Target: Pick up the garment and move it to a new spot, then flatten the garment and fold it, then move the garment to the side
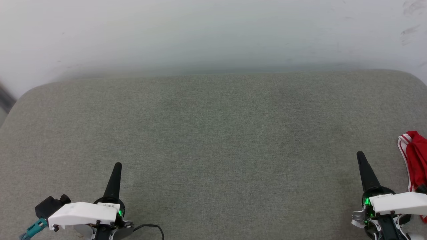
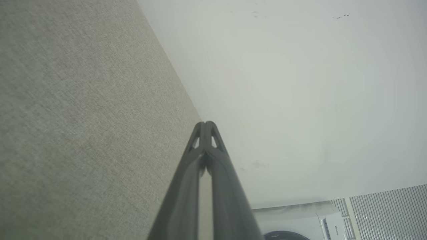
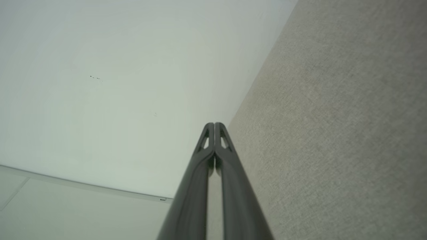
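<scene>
Looking down on a broad grey-green upholstered cushion (image 1: 213, 133), backed by a plain pale wall (image 1: 213, 33) with faint scuffs at the upper right.

Far lower left: a teal connector (image 1: 33, 229) and a black block on the outer side of a white wrist housing (image 1: 83, 213). Just right of these, the left gripper (image 1: 117, 165): two long dark fingers pressed together into a single spike. Points up the view over bare fabric and holds nothing. At its base, a small green light. Just right of the base, a thin black cable (image 1: 151, 227) in a loop.

From the left wrist camera: fingers closed tip to tip, cushion fabric to the left, pale wall to the right. In the bottom right corner, a white appliance (image 2: 300, 216) with a dark round window, next to a ribbed grey panel (image 2: 390, 206).

Middle of the head view: plain woven fabric, evenly lit.

Lower right: the right gripper (image 1: 360, 155), likewise closed to a single dark point. Leans slightly left and holds nothing, with green lights at its base beneath a second white housing. From the right wrist camera: fingers meeting at the tips, wall to the left, cushion to the right.

Far right edge: the garment (image 1: 417, 156), a bunched heap of red cloth with white-and-red striped trim along its upper left. Lies on the cushion just beside the right gripper, apart from the fingers, cut off by the frame edge. Lower end hidden behind the right wrist housing; impossible to tell whether it touches the arm.
</scene>
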You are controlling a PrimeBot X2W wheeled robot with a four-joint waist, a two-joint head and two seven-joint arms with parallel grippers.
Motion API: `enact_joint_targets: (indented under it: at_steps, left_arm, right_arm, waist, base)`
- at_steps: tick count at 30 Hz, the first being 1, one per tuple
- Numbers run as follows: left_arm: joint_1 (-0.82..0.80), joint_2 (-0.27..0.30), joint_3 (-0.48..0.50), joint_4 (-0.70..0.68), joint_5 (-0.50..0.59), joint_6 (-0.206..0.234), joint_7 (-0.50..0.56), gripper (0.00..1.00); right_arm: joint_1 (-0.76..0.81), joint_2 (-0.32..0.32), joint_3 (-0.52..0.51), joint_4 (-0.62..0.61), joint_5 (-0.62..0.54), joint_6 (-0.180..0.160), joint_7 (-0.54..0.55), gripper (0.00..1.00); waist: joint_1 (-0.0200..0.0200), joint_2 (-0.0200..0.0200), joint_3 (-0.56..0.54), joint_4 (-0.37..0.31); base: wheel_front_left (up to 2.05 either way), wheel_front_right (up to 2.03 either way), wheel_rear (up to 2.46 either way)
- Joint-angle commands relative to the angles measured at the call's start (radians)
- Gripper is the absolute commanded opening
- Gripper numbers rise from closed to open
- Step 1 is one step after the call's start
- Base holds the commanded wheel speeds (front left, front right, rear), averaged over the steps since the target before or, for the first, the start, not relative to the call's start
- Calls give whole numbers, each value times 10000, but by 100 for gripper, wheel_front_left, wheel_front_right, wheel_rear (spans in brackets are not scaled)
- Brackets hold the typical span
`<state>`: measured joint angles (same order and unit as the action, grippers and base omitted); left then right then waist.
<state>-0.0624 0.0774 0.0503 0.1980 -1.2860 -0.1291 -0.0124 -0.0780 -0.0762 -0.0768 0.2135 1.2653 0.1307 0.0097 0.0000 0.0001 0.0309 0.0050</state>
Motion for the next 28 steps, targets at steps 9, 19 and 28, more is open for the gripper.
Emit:
enact_joint_targets:
  at_steps: [9, 19, 28]
  left_arm:
    - [-259, 20, 106, 93, -974, -19, 266, 0]
    - [-318, 0, 169, 210, -1750, -22, 500, 0]
    - [-374, -17, 224, 293, -2332, -23, 673, 0]
  right_arm:
    - [-236, 74, -88, 49, 975, 1, 258, 0]
    - [-279, 113, -152, 130, 1762, 1, 484, 0]
    - [-279, 145, -200, 196, 2351, 1, 646, 0]
  waist:
    - [0, -1, -59, -11]
    - [0, -1, -118, -21]
    - [0, -1, -165, -30]
  base:
    - [0, 0, 0]
    - [0, 0, 0]
    - [0, 0, 0]
